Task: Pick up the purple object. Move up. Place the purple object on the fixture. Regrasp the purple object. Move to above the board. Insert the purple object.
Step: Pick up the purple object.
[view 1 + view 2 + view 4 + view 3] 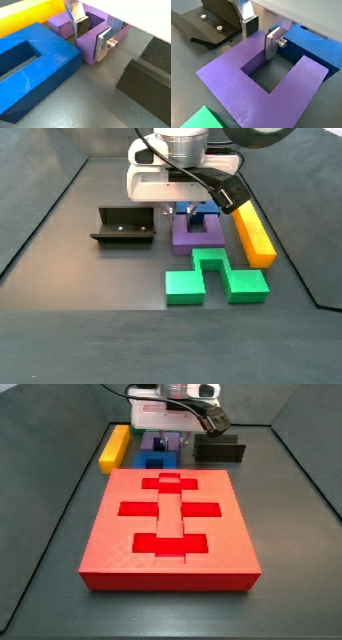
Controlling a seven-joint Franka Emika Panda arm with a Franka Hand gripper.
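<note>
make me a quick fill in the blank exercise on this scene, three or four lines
1. The hand has its fingers on either side of one prong of the ____ U-shaped block.
2. The board with the cut-outs is ____ in colour.
3. In a side view, the long yellow block lies on the ____ block's right.
4. The fixture holds ____ blocks.

Missing words: purple; red; green; no

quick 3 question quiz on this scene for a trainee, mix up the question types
1. True or false: the purple object already sits on the fixture.
2. The gripper straddles which part of the purple object? A) one prong B) both prongs at once C) nothing, it hangs over the red board
3. Fill in: beside the purple object in a wrist view lies a ____ block with a notch.

Key: 1 false, it lies on the floor next to the fixture. 2 A, one finger stands in the slot, the other outside. 3 blue.
</note>
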